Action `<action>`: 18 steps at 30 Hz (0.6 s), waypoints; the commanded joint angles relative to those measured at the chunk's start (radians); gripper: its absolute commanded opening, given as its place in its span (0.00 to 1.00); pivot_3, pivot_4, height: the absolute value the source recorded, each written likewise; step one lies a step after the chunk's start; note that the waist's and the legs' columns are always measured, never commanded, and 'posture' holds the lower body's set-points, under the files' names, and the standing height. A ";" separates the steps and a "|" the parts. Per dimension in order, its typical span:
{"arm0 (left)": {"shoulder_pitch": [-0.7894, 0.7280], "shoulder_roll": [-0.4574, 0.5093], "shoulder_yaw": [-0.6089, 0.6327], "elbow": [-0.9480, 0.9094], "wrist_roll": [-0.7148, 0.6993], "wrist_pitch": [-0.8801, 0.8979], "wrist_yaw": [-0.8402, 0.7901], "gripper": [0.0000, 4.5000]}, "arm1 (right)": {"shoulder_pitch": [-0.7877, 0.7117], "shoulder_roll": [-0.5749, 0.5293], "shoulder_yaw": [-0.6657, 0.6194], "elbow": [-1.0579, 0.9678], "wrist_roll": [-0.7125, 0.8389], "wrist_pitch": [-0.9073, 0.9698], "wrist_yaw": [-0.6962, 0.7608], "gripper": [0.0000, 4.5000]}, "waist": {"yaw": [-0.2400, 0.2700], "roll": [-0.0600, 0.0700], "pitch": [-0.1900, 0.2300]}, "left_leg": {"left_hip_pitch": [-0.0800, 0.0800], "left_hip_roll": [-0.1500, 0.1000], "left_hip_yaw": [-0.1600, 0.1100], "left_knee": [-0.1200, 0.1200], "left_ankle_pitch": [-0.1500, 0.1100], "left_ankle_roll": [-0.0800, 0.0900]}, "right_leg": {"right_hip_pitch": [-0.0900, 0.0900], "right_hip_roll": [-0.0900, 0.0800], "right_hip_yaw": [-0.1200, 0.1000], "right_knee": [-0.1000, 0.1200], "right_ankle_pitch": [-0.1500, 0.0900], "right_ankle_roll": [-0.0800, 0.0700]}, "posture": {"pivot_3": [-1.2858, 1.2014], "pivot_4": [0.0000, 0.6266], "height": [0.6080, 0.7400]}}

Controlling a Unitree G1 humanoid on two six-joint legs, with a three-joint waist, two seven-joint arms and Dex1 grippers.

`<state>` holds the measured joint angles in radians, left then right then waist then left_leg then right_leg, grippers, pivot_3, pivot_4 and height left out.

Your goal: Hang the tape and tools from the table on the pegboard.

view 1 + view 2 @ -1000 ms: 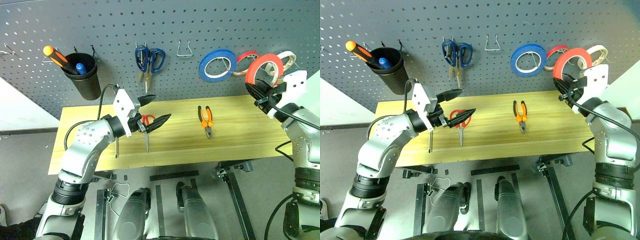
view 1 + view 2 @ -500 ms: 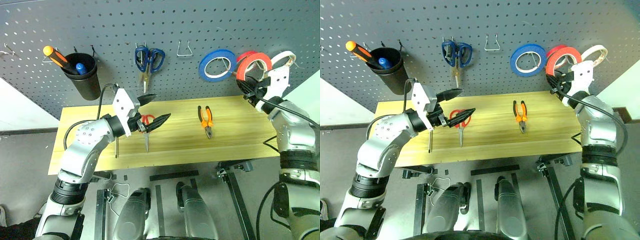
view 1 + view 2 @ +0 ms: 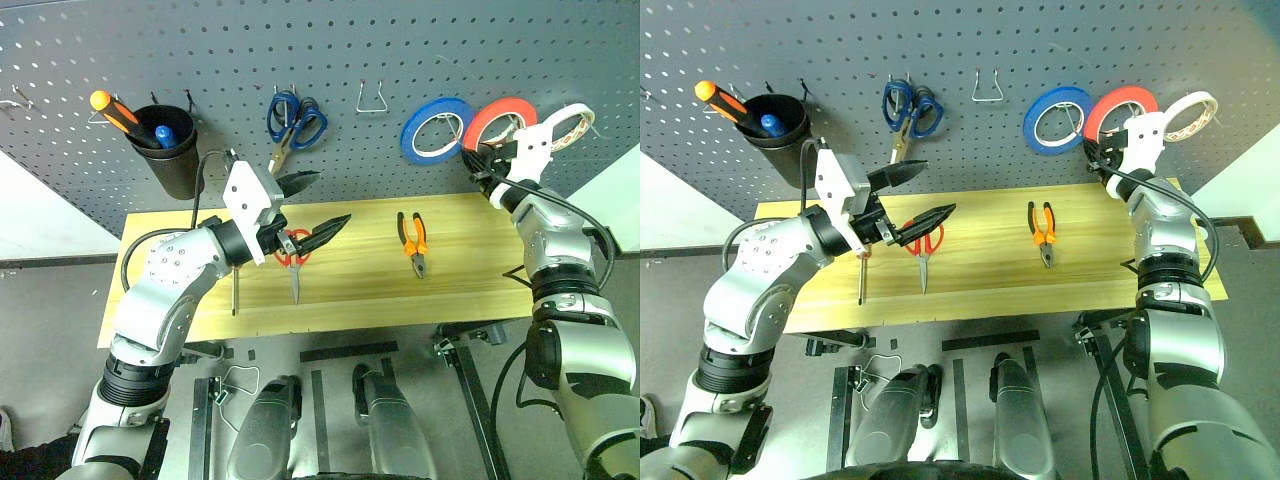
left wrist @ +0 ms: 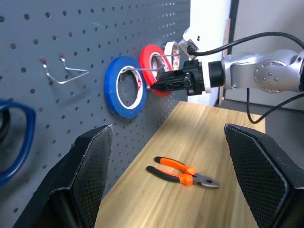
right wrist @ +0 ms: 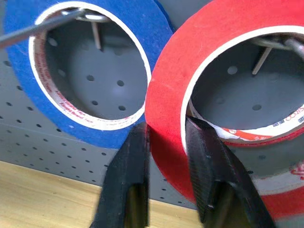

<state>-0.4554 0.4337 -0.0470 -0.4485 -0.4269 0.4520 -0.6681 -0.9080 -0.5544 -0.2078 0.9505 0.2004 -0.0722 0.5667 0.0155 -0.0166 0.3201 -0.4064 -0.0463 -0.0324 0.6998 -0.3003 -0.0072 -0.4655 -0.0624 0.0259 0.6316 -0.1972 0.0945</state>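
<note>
Right wrist view shows the right tool (image 5: pixel 166 142) straddling the red tape (image 5: pixel 199 71) on its hook, fingers barely apart; withdrawing crookedly could drag it off.

You're in a workshop: a dark grey pegboard (image 3: pixel 200 60) with metal hooks holds blue-handled scissors (image 3: pixel 296 118), tape rolls (image 3: pixel 436 130) and a black cup of screwdrivers (image 3: pixel 170 150), above a light wood-plank tabletop (image 3: pixel 470 270) carrying orange-handled pliers (image 3: pixel 412 242).
</note>
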 commanded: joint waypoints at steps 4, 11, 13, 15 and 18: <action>-0.003 0.003 0.014 -0.037 -0.015 -0.007 0.006 0.88 | 0.000 -0.014 -0.007 0.005 -0.022 -0.031 -0.022 0.80 | -0.004 0.000 0.000 | 0.000 0.000 0.000 0.000 0.000 0.000 | 0.000 0.000 0.000 0.000 0.000 0.000 | 0.57 0.40 1.00; 0.022 0.012 0.017 -0.044 -0.005 -0.009 0.009 0.88 | 0.103 0.001 -0.005 -0.156 -0.003 0.029 0.008 0.93 | -0.001 0.000 0.000 | 0.000 0.000 0.000 0.000 0.000 0.000 | 0.000 0.000 0.000 0.000 0.000 0.000 | 0.58 0.39 1.00; 0.034 0.015 0.017 -0.048 -0.001 -0.010 0.012 0.88 | 0.152 0.007 0.001 -0.237 0.000 0.066 0.009 0.93 | -0.001 0.000 0.000 | 0.000 0.000 0.000 0.000 0.000 0.000 | 0.000 0.000 0.000 0.000 0.000 0.000 | 0.58 0.40 1.00; 0.047 0.018 0.016 -0.056 -0.002 -0.009 0.016 0.88 | 0.212 0.011 0.011 -0.336 -0.004 0.111 0.003 0.93 | -0.001 0.000 0.000 | 0.000 0.000 0.000 0.000 0.000 0.000 | 0.000 0.000 0.000 0.000 0.000 0.000 | 0.58 0.40 1.00; 0.074 0.030 0.020 -0.055 0.003 -0.009 0.022 0.88 | 0.329 0.025 0.031 -0.538 0.000 0.211 -0.010 0.93 | -0.002 0.000 0.000 | 0.000 0.000 0.000 0.000 0.000 0.000 | 0.000 0.000 0.000 0.000 0.000 0.000 | 0.57 0.41 1.00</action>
<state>-0.3939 0.4517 -0.0450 -0.4631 -0.4246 0.4525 -0.6489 -0.6129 -0.5347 -0.1815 0.5330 0.1818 0.0924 0.5646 0.0134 -0.0164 0.3200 -0.4064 -0.0458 -0.0329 0.6995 -0.3001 -0.0078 -0.4660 -0.0628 0.0261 0.6318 -0.1972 0.0945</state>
